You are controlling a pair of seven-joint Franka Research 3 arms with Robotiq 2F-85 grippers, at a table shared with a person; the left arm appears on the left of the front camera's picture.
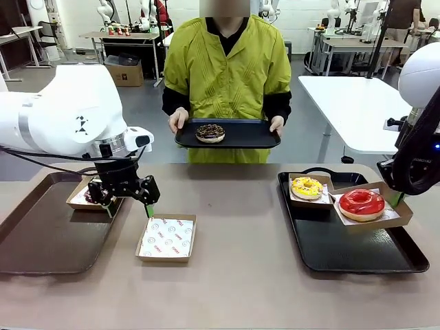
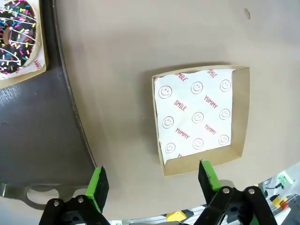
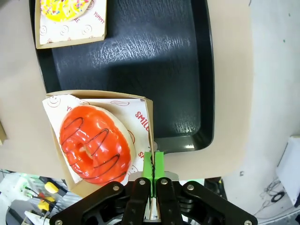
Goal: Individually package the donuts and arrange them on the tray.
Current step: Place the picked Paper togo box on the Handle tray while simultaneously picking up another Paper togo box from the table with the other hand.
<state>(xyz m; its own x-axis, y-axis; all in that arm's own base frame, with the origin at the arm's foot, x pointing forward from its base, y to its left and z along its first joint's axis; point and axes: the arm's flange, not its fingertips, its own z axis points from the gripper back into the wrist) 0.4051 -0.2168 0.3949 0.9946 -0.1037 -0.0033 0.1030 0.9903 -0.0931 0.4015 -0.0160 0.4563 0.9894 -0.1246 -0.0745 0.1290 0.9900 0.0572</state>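
Note:
The red-glazed donut (image 1: 361, 204) (image 3: 96, 143) lies in a cardboard box (image 3: 61, 154) that is held up tilted over the black tray (image 1: 357, 254) (image 3: 154, 56). My right gripper (image 1: 399, 199) (image 3: 153, 161) is shut on that box's wall. The yellow-iced donut (image 1: 306, 187) (image 3: 65, 9) sits boxed at the tray's back. My left gripper (image 1: 129, 206) (image 2: 153, 180) hangs open over the table beside an empty lined box (image 1: 167, 237) (image 2: 199, 117). The chocolate sprinkled donut (image 1: 88, 196) (image 2: 16, 35) sits boxed on the brown tray (image 1: 41, 234) (image 2: 37, 136). The dark drizzled donut (image 1: 210, 133) lies on a tray the person holds.
The person in a yellow-green top stands at the far side, both hands on a dark tray (image 1: 254, 134) held above the table edge. The empty lined box stands on the table (image 1: 234, 206) between the brown and black trays.

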